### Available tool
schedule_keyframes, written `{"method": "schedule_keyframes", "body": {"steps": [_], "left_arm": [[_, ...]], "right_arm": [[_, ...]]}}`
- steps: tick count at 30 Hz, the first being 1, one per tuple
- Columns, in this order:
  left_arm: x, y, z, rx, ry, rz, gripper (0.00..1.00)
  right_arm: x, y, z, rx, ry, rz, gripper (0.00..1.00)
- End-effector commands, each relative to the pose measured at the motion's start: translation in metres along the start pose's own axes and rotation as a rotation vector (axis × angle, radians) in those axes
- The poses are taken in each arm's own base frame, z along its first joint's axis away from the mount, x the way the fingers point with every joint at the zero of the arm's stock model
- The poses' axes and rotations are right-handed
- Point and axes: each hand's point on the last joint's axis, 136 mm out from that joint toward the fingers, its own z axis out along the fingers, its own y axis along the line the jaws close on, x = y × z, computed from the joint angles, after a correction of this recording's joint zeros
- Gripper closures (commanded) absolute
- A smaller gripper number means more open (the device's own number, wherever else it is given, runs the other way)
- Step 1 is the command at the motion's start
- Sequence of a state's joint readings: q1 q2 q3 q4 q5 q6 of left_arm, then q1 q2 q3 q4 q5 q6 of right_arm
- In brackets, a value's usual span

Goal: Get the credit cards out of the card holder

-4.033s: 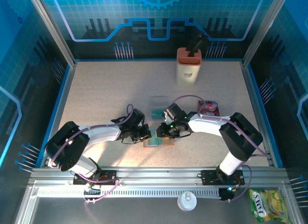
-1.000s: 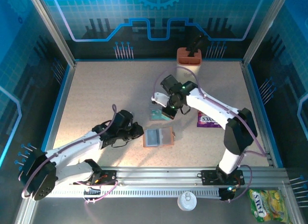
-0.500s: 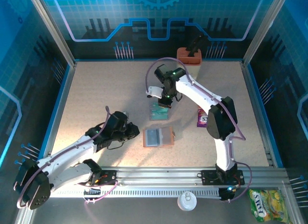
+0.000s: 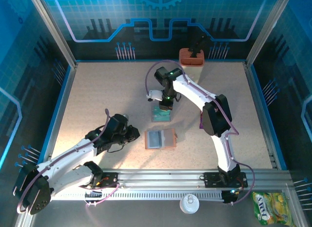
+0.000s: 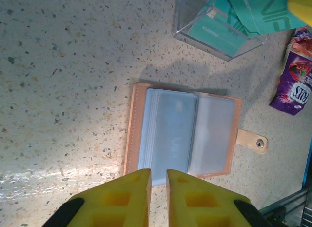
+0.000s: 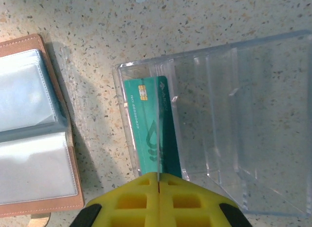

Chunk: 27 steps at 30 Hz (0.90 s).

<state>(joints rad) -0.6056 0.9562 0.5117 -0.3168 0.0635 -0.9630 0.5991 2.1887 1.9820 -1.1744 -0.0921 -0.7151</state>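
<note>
Right hand (image 6: 159, 174) is closed on a teal card (image 6: 148, 129), which reaches ahead of its fingertips at the end slot of a clear box (image 6: 243, 114). Left hand (image 5: 158, 171) hovers with fingers a narrow slit apart, gripping nothing. Just ahead of it the holder (image 5: 183, 134) lies open on the counter (image 5: 58, 66), clear pockets up.

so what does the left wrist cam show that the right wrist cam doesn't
Left wrist: the whole open card holder with its snap stud, the purple snack packet, and the left gripper, slightly parted and empty. Right wrist: the chip face of one credit card, loose in an end slot of the clear tray, and another card edge-on, pinched by the shut right gripper. Both: card holder, clear tray, credit cards, table.
</note>
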Motion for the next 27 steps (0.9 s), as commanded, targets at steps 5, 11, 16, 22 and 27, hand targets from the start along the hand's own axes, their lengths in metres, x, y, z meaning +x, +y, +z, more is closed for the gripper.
{"method": "schedule_keyframes", "body": {"steps": [5, 11, 16, 22, 27], "left_arm": [[0.001, 0.007, 0.005, -0.008, -0.003, -0.022, 0.82], [0.001, 0.006, 0.010, -0.006, 0.009, -0.026, 0.82], [0.002, 0.003, 0.018, 0.000, 0.028, -0.023, 0.84], [0.003, -0.001, 0.029, 0.010, 0.055, -0.029, 0.87], [0.003, -0.004, 0.035, 0.007, 0.072, -0.025, 0.88]], "right_arm": [[0.003, 0.002, 0.010, -0.059, 0.014, 0.006, 0.99], [0.000, -0.001, 0.004, -0.047, 0.009, 0.019, 0.91], [-0.005, 0.003, -0.010, -0.034, -0.026, 0.051, 0.86], [-0.005, 0.008, -0.024, -0.009, -0.061, 0.099, 0.83], [-0.009, 0.012, -0.037, 0.014, -0.121, 0.195, 0.83]]}}
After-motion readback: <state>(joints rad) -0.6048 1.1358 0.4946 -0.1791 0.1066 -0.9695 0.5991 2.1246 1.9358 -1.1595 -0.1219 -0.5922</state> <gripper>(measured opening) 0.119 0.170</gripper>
